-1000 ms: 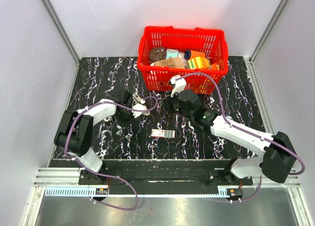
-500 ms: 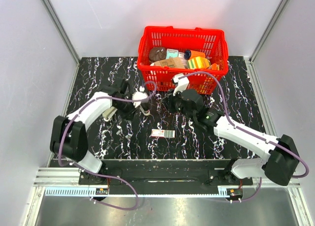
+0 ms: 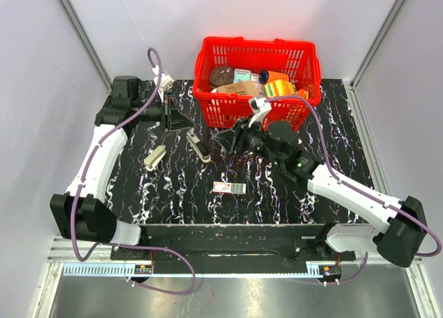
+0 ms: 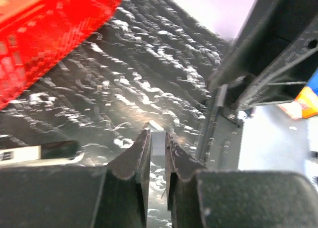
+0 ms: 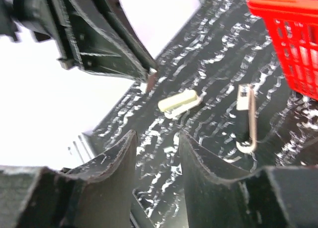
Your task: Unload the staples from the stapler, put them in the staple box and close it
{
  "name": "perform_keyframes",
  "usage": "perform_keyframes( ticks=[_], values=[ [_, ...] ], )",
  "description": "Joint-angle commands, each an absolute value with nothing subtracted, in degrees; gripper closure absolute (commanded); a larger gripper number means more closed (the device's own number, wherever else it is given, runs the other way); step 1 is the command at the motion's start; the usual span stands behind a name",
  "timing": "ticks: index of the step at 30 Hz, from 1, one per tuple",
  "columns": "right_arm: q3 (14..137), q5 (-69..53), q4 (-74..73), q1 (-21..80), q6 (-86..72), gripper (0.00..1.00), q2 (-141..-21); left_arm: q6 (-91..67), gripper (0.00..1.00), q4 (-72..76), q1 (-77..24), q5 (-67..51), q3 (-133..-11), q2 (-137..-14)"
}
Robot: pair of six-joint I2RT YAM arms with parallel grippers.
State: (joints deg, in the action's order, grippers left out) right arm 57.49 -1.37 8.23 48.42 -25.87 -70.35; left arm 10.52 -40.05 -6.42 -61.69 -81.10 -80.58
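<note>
Reaching along the far left of the worktop (image 3: 173,193) with the left gripper (image 3: 188,122), jaws clenched to a thin slit, grasping nothing nameable. Noticing a brownish sliver (image 5: 151,80) at its tips in the right wrist view, too blurred to identify. Counting one cream oblong piece (image 3: 154,156) lying flat, apart from one stapler (image 3: 201,146), also lying on the worktop, near both grippers and touching neither. Counting one small labelled box (image 3: 229,188) nearer the arms' bases, print too small to read. Hovering the right gripper (image 3: 217,139) just right of the stapler, jaws released partway, grasping nothing. Counting one red basket (image 3: 228,107) at the rear, goods heaped inside and partly hiding one another, cut off at the frame edge in both wrist views.
</note>
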Motion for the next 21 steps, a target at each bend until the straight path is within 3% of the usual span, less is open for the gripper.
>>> perform_keyframes(
  ticks=[1, 4, 6, 11, 16, 21],
  values=[
    [57.04, -10.89, 21.95, 46.76, -34.97, 0.52, -68.99, -20.66, 0.93, -9.59, -6.42, -78.04, -74.38, -76.3],
    [56.95, -12.74, 25.39, 46.32, -37.7, 0.48, -69.87, -49.03, 0.92, 30.69, -6.33, -77.87, -63.48, -73.13],
    [57.04, -13.44, 26.8, 46.32, -38.75, 0.45, -70.57, -60.68, 0.92, 43.17, -6.42, -77.35, -61.44, -73.47],
    [56.78, -15.29, 30.49, 46.23, -41.31, 0.43, -72.16, -71.44, 0.92, 55.17, -6.42, -76.03, -59.77, -74.88],
    [57.3, -15.56, 32.16, 46.14, -42.71, 0.47, -73.39, -89.45, 0.92, 76.6, -6.42, -74.27, -57.57, -78.56],
    [58.27, -15.91, 33.39, 46.05, -43.33, 0.5, -74.44, -91.58, 0.92, 79.37, -6.33, -73.48, -56.87, -79.63]
  ],
)
